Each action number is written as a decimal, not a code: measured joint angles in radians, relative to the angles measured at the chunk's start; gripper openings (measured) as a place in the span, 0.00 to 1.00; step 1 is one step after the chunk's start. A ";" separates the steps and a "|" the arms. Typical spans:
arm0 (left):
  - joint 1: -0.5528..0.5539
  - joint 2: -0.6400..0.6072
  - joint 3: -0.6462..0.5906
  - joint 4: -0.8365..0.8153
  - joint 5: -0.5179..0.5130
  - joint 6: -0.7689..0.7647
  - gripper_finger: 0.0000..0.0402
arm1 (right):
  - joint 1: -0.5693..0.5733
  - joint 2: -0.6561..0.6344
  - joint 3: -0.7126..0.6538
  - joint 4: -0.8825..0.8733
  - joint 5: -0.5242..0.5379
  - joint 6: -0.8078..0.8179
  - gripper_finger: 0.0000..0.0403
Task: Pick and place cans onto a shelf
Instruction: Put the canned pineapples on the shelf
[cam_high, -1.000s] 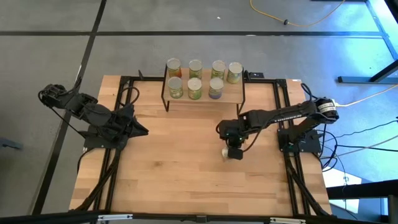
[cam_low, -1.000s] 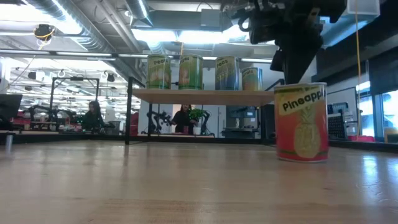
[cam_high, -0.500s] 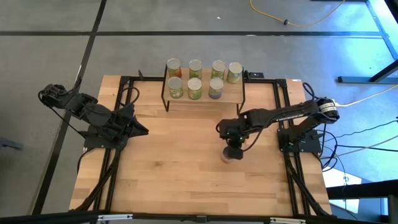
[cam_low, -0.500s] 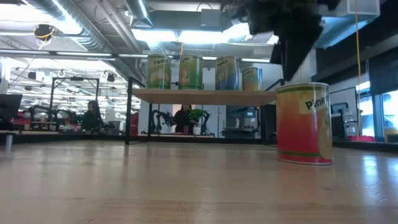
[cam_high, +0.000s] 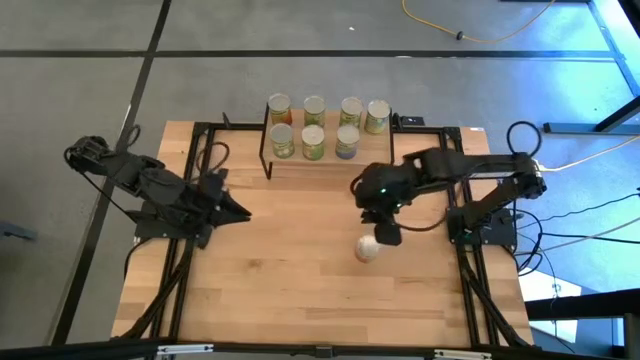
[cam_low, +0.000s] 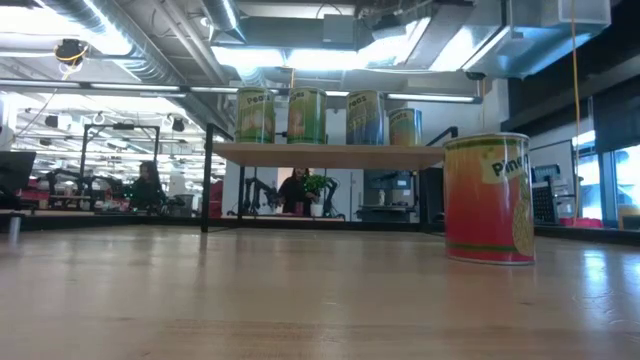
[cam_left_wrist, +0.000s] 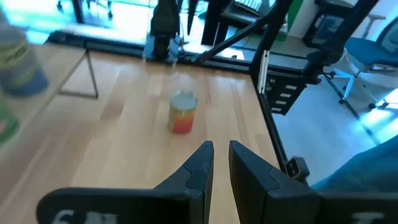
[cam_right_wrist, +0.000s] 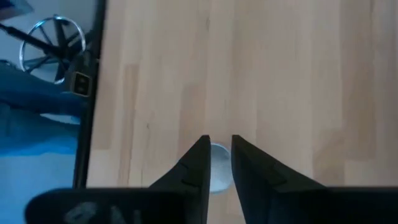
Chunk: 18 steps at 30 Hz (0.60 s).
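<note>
right end effector (cam_high: 387, 236) | lifted off pineapple can (cam_high: 367, 249) | can rotated

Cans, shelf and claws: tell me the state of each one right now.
Pineapple can: upright on the table, apart from the shelf, held by neither claw.
Seven shelf cans: upright on the top board, four behind, three in front.
Shelf: standing, with room at the front row's right end.
Right claw: raised clear of the pineapple can, fingers slightly parted, empty.
Left claw: starting inward at the table's left, slightly parted, empty.
</note>
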<state>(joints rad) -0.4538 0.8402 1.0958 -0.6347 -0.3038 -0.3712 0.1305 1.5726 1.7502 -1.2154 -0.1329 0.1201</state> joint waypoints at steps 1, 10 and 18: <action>0.000 0.019 0.000 0.028 0.000 0.020 0.11 | 0.002 0.000 0.032 -0.022 0.000 -0.021 0.16; 0.043 0.314 0.000 0.319 -0.039 0.267 0.11 | 0.004 -0.001 0.285 -0.261 0.001 -0.102 0.16; 0.114 0.582 0.000 0.665 0.071 0.476 0.11 | 0.004 -0.032 0.374 -0.352 0.001 -0.138 0.16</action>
<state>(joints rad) -0.3394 1.4221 1.0962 0.0307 -0.2331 0.1044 0.1345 1.5409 2.1246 -1.5674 -0.1323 -0.0181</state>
